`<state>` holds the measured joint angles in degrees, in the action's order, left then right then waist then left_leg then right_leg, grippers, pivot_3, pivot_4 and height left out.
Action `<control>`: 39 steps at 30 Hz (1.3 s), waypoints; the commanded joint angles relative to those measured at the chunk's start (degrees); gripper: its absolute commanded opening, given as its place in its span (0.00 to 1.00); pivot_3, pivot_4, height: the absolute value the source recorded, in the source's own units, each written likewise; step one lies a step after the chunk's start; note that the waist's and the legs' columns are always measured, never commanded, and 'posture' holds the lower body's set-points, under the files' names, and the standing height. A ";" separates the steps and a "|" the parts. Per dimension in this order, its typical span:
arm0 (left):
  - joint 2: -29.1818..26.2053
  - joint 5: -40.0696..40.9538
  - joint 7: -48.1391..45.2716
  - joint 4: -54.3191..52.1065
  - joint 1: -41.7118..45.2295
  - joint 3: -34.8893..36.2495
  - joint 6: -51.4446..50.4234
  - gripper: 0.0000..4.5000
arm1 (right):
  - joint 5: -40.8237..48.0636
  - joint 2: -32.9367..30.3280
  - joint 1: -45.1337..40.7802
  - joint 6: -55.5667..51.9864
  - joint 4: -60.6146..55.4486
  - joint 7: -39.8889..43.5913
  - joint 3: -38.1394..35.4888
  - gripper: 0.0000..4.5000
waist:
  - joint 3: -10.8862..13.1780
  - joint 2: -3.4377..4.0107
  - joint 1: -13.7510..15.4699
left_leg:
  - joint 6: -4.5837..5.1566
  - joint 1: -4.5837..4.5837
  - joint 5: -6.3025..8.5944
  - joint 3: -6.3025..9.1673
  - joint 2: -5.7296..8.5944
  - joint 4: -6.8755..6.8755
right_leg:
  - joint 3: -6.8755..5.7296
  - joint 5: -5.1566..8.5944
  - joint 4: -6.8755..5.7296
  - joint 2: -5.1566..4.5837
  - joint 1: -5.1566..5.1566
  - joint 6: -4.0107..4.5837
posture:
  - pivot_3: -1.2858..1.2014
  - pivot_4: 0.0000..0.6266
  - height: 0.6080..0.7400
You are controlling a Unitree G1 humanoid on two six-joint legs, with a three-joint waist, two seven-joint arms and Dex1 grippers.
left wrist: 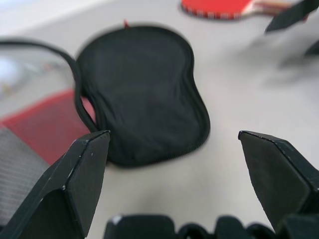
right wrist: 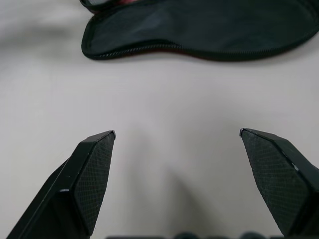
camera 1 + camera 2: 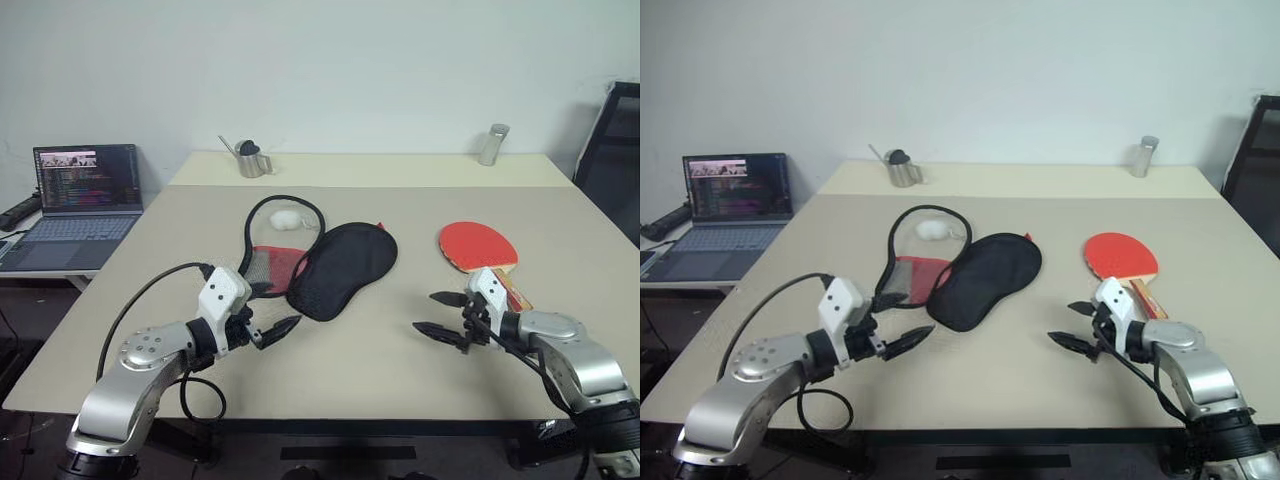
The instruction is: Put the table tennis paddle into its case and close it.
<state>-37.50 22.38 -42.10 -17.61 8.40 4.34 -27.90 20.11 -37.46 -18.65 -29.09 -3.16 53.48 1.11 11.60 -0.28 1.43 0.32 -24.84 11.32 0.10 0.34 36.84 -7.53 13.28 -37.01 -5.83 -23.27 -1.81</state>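
The case [image 3: 340, 268] lies unzipped in the middle of the table, its black half folded over to the right and the red mesh half [image 3: 275, 265] flat to the left, with the zipper rim looping behind. The table tennis paddle [image 3: 478, 245] rests red face up at the right, its handle pointing toward me. My left gripper [image 3: 280, 308] hovers open just in front of the case's near left edge; the black fabric [image 1: 144, 94] shows close ahead in the left wrist view. Beside the paddle's handle my right gripper [image 3: 425, 312] is open and empty over bare table, aimed toward the case [image 2: 199, 25].
A small white ball [image 3: 287, 219] sits inside the zipper loop. A metal cup [image 3: 250, 160] and a metal cylinder [image 3: 493, 145] stand at the table's far edge. An open laptop [image 3: 85, 195] is on a side desk to the left, and a black chair [image 3: 615, 150] stands at the right.
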 commanded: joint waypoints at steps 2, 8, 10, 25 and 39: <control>1.20 -0.84 -1.22 1.66 0.93 -1.08 3.50 1.00 | 0.97 -1.65 -0.03 -1.54 -3.27 -0.66 -2.20 0.98 | 0.00 -0.02 0.01 | 0.00 0.02 0.00 -0.09 -0.01 0.04 | 0.09 -0.07 0.01 0.01 -0.01 0.10 | 0.52 0.24 1.00; 3.02 2.29 -4.67 6.22 5.85 -0.19 3.98 1.00 | 3.30 1.36 -3.58 -5.50 -5.67 -5.80 -4.09 0.98 | 0.02 -0.05 0.01 | 0.00 0.04 0.00 -0.19 -0.03 0.11 | 0.27 -0.16 0.00 0.06 -0.03 0.18 | 0.52 0.24 1.00; 2.57 3.13 -7.05 9.03 8.07 0.46 4.77 1.00 | 4.09 2.85 -4.60 -7.89 -7.08 -8.30 -4.50 0.98 | 0.02 -0.05 -0.08 | 0.00 0.05 0.00 -0.22 -0.08 0.10 | 0.31 -0.16 -0.01 0.13 -0.06 0.19 | 0.52 0.24 1.00; -10.91 5.98 -22.63 23.17 15.65 4.28 1.75 1.00 | 7.16 26.33 -13.74 -30.17 -3.77 -29.80 1.02 0.98 | 0.04 -0.11 -0.65 | -0.05 0.04 0.03 -0.42 -0.57 0.06 | 0.50 -0.23 -0.05 0.70 -0.31 0.32 | 0.52 0.24 1.00; -13.27 3.06 -23.31 25.69 17.64 4.66 3.49 1.00 | -0.48 36.38 -22.66 -19.33 15.25 -33.22 4.17 0.98 | 0.03 -0.14 -1.51 | -0.07 0.04 0.03 -0.74 -0.75 0.00 | 0.67 -0.31 -0.12 0.88 -0.51 0.46 | 0.52 0.24 1.00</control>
<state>-49.54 25.46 -65.13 9.12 25.48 7.10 -25.50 19.22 -2.19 -39.85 -49.39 12.50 19.56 4.65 11.63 -0.41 -0.08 0.25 -24.79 11.36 -0.64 -0.44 36.85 -6.87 12.95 -37.14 -4.92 -23.79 -1.32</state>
